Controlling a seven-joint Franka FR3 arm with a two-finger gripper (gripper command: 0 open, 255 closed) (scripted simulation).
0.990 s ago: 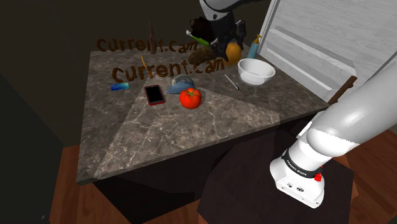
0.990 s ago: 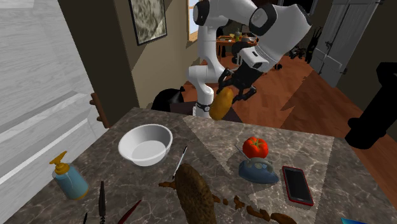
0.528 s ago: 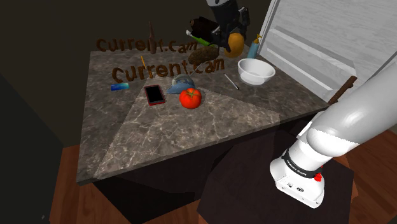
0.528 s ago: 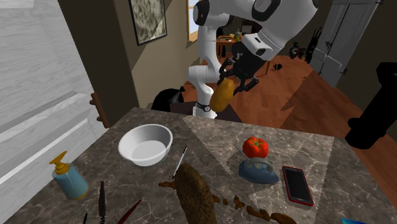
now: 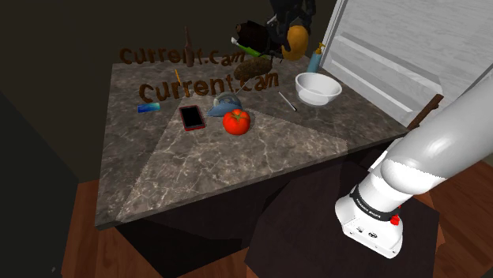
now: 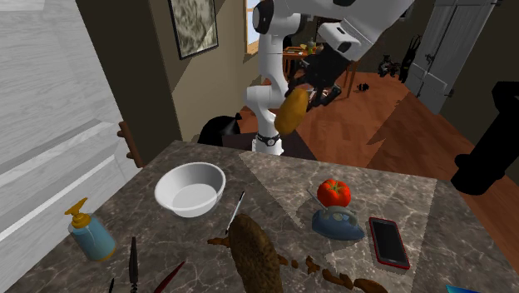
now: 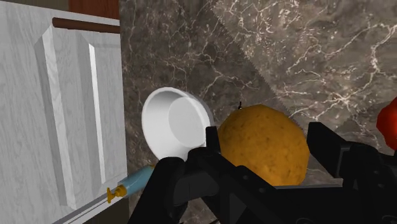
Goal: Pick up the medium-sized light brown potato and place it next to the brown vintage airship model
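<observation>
Presently, carry step in hand: item lifted, not yet set down.

1. Black two-finger claw [image 6: 301, 98]: raised high above the table, fingers pinching item 2 from both sides.
2. Light brown rounded potato [image 7: 264, 143]: clasped between the fingers, well clear of every surface.
3. White round bowl [image 7: 175, 124]: empty, almost directly beneath the claw, a little off to one side of the potato.
4. Dark veined marble table top [image 7: 305, 51]: the surface under the claw, bearing all items below.
5. Blue pump bottle with a yellow nozzle [image 6: 90, 233]: beyond the bowl from the claw, near the table's edge by a white panelled door [image 7: 63, 108].
6. Brown oblong airship model [image 6: 254, 250]: below the claw and further out than the bowl, across the table from the robot's stand; bare marble shows between it and the bowl.
7. Red tomato [image 5: 236, 121]: low and well off to the claw's side.
8. Red-edged black phone [image 5: 192, 117]: past the tomato, farthest from the claw.

Next move, as judged: carry the potato outward past the bowl, lower it onto bare marble just beside the airship without nudging it, then spread the fingers.
</observation>
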